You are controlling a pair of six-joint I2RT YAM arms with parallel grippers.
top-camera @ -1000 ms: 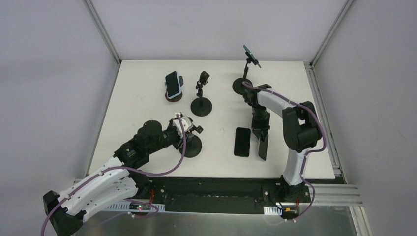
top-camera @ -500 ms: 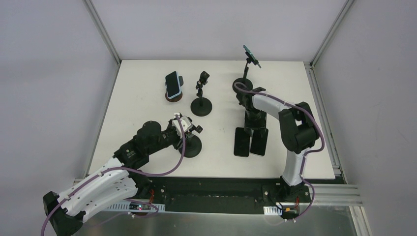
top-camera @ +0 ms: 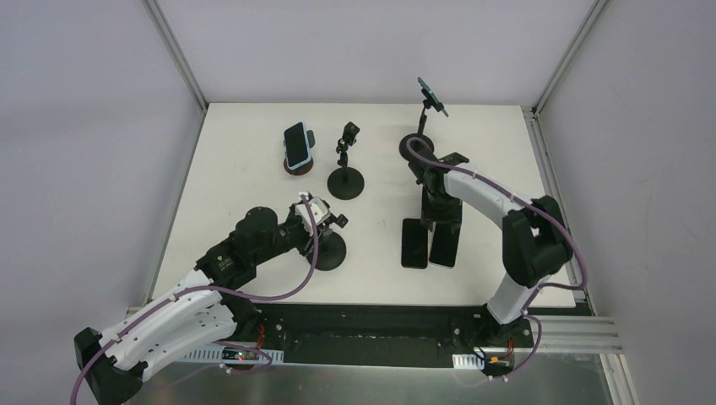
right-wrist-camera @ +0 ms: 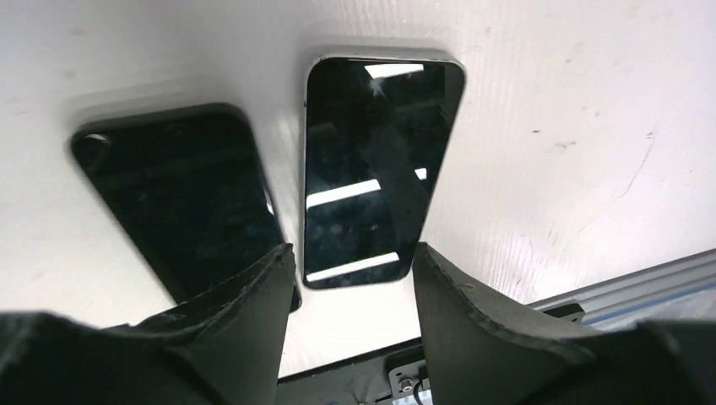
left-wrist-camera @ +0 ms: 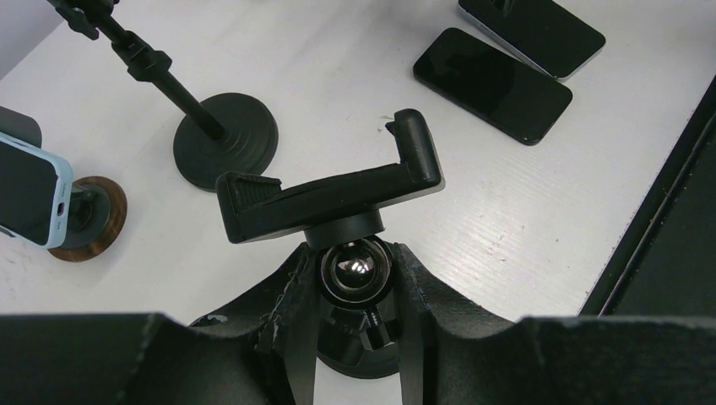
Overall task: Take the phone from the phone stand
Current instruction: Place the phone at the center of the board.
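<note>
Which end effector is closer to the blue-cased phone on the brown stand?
Left. The left end effector grips the empty stand just near-right of the blue-cased phone; the right end effector hovers over two flat phones, farther right.

No readable txt, labels or nos. on anything.

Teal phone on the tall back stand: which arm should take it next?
Right. The right gripper is open, free and nearer the teal phone; the left gripper is clamped on the empty stand.
</note>
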